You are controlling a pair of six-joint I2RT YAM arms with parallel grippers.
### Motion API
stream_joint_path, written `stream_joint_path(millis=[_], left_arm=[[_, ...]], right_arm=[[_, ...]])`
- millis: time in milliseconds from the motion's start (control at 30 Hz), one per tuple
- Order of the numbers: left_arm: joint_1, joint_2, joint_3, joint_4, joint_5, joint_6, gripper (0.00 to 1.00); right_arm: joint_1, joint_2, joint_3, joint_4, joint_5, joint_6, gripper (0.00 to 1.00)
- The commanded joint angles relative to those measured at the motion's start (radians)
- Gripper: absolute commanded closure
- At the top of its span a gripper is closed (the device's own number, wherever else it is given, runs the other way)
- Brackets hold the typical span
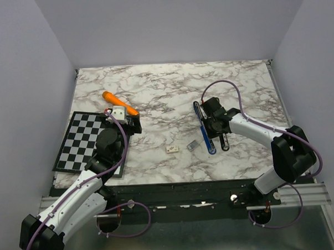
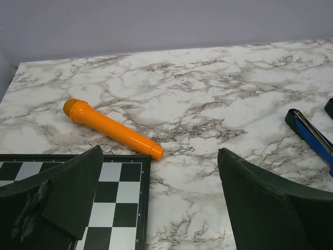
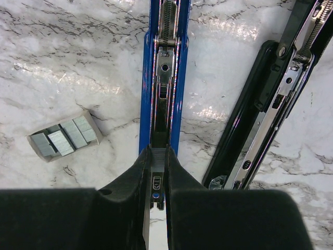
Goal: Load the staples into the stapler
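Marble bench (image 1: 171,86). Chessboard (image 1: 82,142) at 8 o'clock, hanging over the bench's left edge. Left gripper (image 2: 160,156) spread wide and holding nothing, above the board's far-right corner.

Right gripper (image 3: 157,151) at 3 o'clock, pressed almost together with only a thin slit. It sits over the near end of the blue stapler's magazine arm (image 3: 161,78); can't tell if it pinches anything.

Two staplers lie opened out, with the black one (image 3: 260,120) at 3 o'clock of the blue one.

Orange toy microphone (image 2: 112,128) at 10 o'clock, just beyond the chessboard, lying flat.

Small whitish box (image 1: 172,149) at 6 o'clock.

Staples (image 3: 65,136): grey strips side by side in a little tray on the bench, at 9 o'clock of the blue arm, near it but not touching, between box and blue stapler.
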Motion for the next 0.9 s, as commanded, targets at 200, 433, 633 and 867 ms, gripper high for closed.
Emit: stream_joint_path(millis=[200, 433, 633, 867], left_arm=[[0.004, -0.008, 0.004, 0.022, 0.017, -0.003, 0.01], [0.004, -0.009, 0.004, 0.022, 0.017, -0.002, 0.01], [0.004, -0.008, 0.004, 0.022, 0.015, -0.002, 0.01], [0.004, -0.009, 0.004, 0.022, 0.015, 0.0, 0.01]], right_arm=[[-0.004, 0.017, 0.0, 0.018, -0.031, -0.011, 0.87], [-0.004, 0.003, 0.005, 0.018, -0.028, -0.001, 0.87], [-0.002, 0.01, 0.003, 0.017, -0.023, 0.003, 0.87], [-0.004, 0.017, -0.02, 0.021, -0.018, 0.025, 0.87]])
